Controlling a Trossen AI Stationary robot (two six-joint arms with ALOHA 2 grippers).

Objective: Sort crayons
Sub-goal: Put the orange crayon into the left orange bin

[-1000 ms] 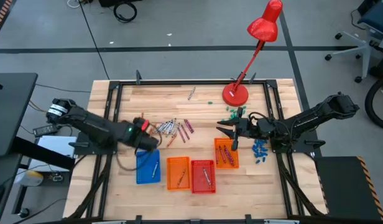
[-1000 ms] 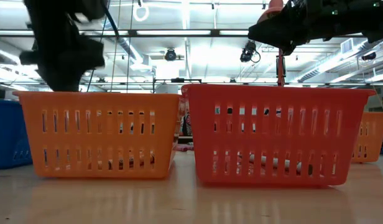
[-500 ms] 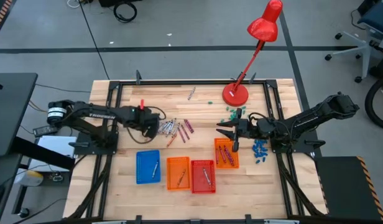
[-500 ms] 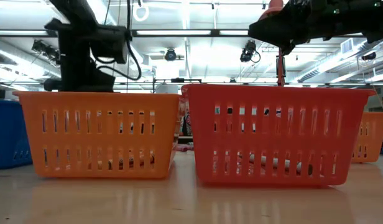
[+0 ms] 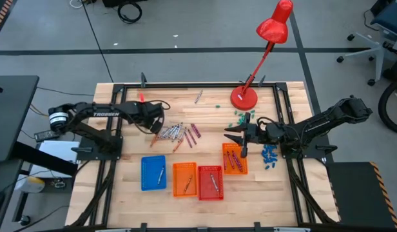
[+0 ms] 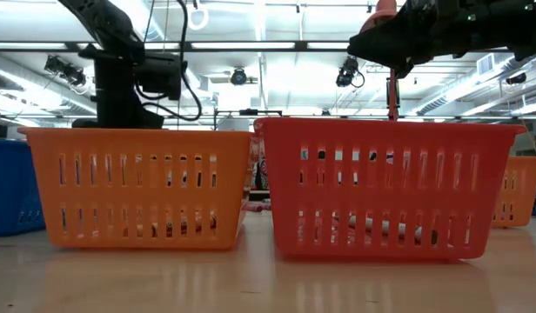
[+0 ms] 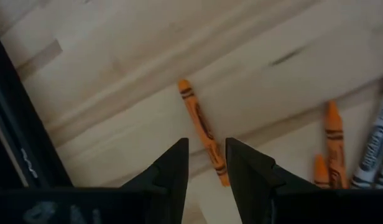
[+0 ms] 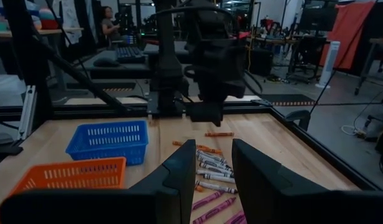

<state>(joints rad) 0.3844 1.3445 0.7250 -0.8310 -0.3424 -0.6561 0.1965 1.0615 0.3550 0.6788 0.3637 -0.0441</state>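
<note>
Several loose crayons [image 5: 179, 133] in orange, grey-white and magenta lie in a heap on the wooden table, left of the middle. My left gripper [image 5: 154, 125] hangs over the heap's left end, fingers pointing down, open and empty. In the left wrist view, my left gripper [image 7: 207, 146] has an orange crayon [image 7: 201, 124] lying flat on the table beyond its fingertips. My right gripper [image 5: 240, 138] is open and empty above the far end of the small orange tray [image 5: 234, 159]. My right gripper [image 8: 207, 168] faces the heap [image 8: 210, 163] in its wrist view.
A blue tray [image 5: 153, 173], an orange tray [image 5: 184, 179] and a red tray [image 5: 210, 182] stand in a row near the front, each with crayons inside. A red desk lamp's base [image 5: 243, 98] stands at the far right. Teal bits [image 5: 237, 116] and blue bits [image 5: 269, 154] lie near my right arm.
My left gripper has gone from over the blue tray toward the table's far edge, to the left end of the crayon heap. My right arm has kept still.
</note>
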